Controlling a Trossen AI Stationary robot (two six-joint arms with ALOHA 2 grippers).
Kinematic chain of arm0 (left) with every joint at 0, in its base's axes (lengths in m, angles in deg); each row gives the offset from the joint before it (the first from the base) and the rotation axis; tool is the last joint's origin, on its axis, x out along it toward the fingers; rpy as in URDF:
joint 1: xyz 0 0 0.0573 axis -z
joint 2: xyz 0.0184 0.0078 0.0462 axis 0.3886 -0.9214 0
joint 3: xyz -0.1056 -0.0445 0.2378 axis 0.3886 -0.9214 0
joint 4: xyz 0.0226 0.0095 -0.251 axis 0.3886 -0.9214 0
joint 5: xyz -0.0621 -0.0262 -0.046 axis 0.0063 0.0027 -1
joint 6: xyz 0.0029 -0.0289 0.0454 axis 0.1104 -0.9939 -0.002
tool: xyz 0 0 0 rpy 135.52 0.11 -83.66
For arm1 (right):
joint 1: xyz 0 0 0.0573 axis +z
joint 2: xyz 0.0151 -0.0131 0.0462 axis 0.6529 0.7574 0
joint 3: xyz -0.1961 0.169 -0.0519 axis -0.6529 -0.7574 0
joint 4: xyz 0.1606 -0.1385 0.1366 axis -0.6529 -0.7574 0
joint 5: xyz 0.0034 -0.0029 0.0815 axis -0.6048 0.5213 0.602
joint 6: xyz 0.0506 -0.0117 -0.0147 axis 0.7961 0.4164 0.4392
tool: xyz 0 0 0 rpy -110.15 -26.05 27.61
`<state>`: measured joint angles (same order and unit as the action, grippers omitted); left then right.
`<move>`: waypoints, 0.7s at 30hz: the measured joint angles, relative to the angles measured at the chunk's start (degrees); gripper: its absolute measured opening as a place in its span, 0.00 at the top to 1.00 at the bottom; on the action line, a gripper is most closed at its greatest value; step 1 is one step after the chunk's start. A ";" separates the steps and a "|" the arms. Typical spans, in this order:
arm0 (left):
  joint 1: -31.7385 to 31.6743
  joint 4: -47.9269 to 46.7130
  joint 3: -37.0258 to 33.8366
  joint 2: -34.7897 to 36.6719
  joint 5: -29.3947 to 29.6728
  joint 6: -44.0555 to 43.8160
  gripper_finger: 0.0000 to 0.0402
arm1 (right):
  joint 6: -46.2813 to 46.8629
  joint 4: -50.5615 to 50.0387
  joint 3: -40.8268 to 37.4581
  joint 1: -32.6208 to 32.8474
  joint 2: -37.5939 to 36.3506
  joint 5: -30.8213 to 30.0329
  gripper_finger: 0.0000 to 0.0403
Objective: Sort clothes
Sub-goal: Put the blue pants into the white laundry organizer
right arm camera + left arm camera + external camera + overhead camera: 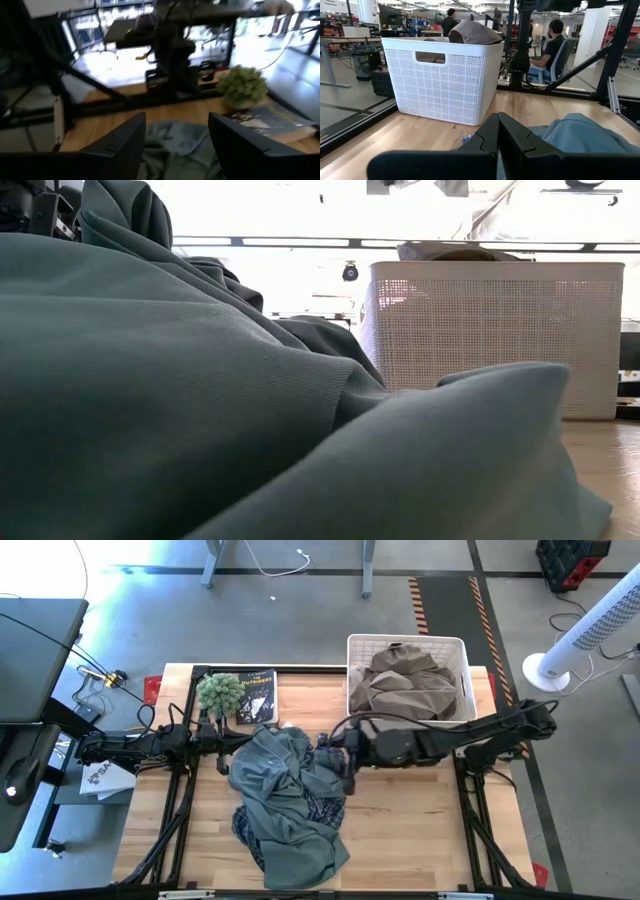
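A grey-blue garment (285, 795) lies crumpled in the table's middle and fills the low view (200, 380). The navy-and-white plaid shirt (322, 808) shows from under it. A tan-khaki garment (405, 680) lies in the white basket (462, 650) at the far right. The thin white garment does not plainly show. My left gripper (228, 748) is shut at the grey-blue garment's left edge, its fingers (498, 131) pointing toward the basket (445, 80). My right gripper (338, 762) is open over the pile's right side, with the garment (175, 145) below its fingers. My left gripper's shut fingers (520, 145) lie level just over the grey-blue garment's edge (580, 135); whether they touch it I cannot tell.
A green fuzzy plant (220, 692) and a dark book (256, 696) stand at the far left of the table; both show in the right wrist view (242, 85). Bare wood lies at the near right (420, 830). People sit at desks beyond the table (552, 42).
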<state>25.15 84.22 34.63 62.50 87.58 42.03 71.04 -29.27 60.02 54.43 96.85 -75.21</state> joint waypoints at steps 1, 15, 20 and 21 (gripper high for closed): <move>0.00 0.00 0.02 0.00 0.00 0.00 1.00 | 0.20 -1.84 1.75 0.00 1.20 1.29 0.46; 0.00 0.00 0.00 -0.02 0.00 0.00 1.00 | -1.84 -8.80 19.40 -1.41 22.47 10.99 0.43; 0.00 0.00 0.01 -0.02 0.00 0.00 1.00 | -2.84 -8.85 30.06 -4.54 32.23 16.46 0.43; 0.00 0.00 0.01 -0.01 0.00 0.00 1.00 | -2.86 -9.28 32.44 -5.06 34.26 18.56 0.43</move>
<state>25.15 84.22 34.64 62.49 87.58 42.03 68.19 -38.55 92.46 49.37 131.11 -56.66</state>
